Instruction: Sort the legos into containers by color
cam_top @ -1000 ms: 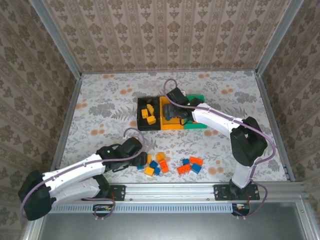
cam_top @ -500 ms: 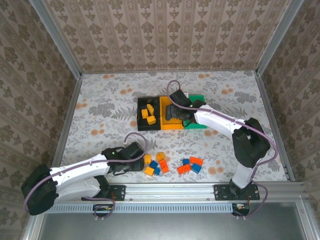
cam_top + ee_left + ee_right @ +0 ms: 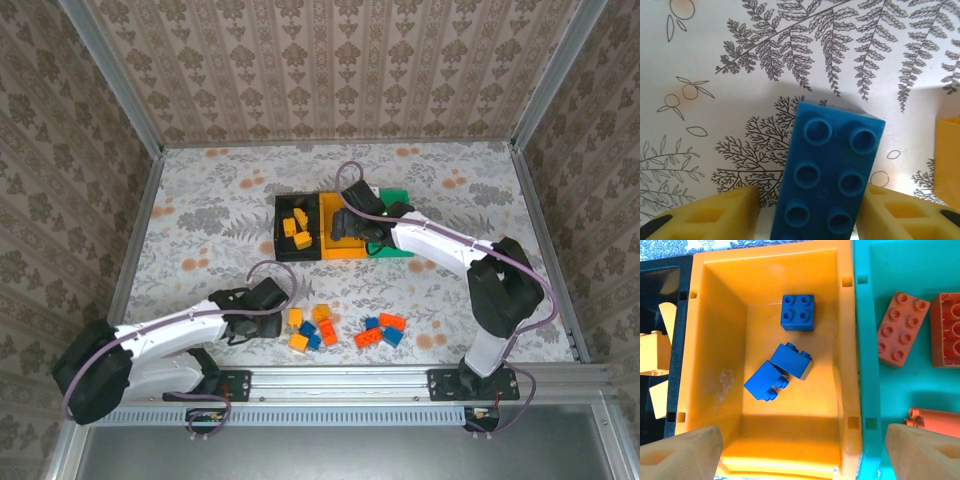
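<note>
A blue lego [image 3: 830, 175] lies flat on the table between the yellow fingers of my left gripper [image 3: 810, 206]. The right finger touches its side and a gap shows at the left finger, and the gripper is closing. From above, my left gripper [image 3: 277, 320] sits at the left edge of the loose pile of legos [image 3: 315, 330]. My right gripper [image 3: 805, 450] hangs open over the yellow-orange bin [image 3: 720, 340], which holds three blue legos [image 3: 791, 359]. The green bin [image 3: 867, 315] holds red-orange legos [image 3: 900, 327]. The black bin [image 3: 279, 230] holds yellow legos [image 3: 297, 225].
A second cluster of red-orange and blue legos [image 3: 383, 330] lies right of the pile near the front rail. A yellow-orange lego's edge [image 3: 947, 160] stands just right of my left gripper. Patterned walls close in the table on three sides.
My left gripper has come down around the blue lego at the pile's left edge. My right gripper has barely shifted over the bins.
</note>
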Motion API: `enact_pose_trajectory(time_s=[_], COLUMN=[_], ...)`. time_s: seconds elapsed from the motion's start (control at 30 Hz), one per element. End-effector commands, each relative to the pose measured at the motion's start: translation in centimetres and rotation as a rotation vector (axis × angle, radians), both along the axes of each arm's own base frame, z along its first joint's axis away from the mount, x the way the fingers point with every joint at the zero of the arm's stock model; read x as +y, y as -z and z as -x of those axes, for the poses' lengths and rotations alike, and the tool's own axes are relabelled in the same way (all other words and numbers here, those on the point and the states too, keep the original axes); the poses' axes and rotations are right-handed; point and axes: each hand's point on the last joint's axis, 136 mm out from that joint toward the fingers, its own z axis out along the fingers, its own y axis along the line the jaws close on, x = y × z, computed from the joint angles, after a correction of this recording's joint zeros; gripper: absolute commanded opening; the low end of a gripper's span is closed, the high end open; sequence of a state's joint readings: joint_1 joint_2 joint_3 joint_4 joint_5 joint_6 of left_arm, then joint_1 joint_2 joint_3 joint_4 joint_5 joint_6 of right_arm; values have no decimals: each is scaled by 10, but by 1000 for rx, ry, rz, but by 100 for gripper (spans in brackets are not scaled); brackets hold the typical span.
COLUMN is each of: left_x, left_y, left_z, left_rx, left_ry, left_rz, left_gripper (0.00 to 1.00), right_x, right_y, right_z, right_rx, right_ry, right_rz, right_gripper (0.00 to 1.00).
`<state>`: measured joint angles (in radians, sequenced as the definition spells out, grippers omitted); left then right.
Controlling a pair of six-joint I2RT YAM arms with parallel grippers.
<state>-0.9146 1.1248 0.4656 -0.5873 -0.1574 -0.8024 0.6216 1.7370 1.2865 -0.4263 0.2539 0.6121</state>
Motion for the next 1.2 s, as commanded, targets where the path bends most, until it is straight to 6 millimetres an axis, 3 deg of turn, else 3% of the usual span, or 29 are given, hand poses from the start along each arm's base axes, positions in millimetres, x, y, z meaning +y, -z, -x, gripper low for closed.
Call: enact_pose_trajectory(time_s=[0.0,0.17,0.33,0.5,0.67,0.73,0.77,0.9,1.07,1.17], left_x=[-9,-14,-33,-73,-129,-148,-159,-184,-203,-213], left_y=[-2,-8,-50,-118,-153,-154,-152,-147,-133,-127], left_z=[-14,-17,-30,-68,-121,-145,-158,-203,-232,-239], left_rx=[-43,-63,-142,-295,-379,-376,-372,-370,-337,-320], left_ry=[40,52,96,156,201,206,210,209,217,222], left_rz=[-6,11,62,145,224,231,234,213,186,186], left_gripper=[44,29,25,25,25,24,23,23,23,32], right_x=[-8,-11,-18,-32,-54,-62,-67,-81,-96,-99], right_y=[-14,-16,-19,-18,-15,-8,-15,-11,-5,1], right_z=[0,1,10,29,51,60,66,84,104,113], right_rx=[-30,-35,-41,-36,-34,-17,-31,-18,-6,13], right_ry=[32,38,42,58,98,110,113,129,138,129], right_rz=[-30,-36,-52,-68,-73,-60,-71,-59,-48,-50], right_gripper=[86,86,86,86,86,86,86,86,87,87])
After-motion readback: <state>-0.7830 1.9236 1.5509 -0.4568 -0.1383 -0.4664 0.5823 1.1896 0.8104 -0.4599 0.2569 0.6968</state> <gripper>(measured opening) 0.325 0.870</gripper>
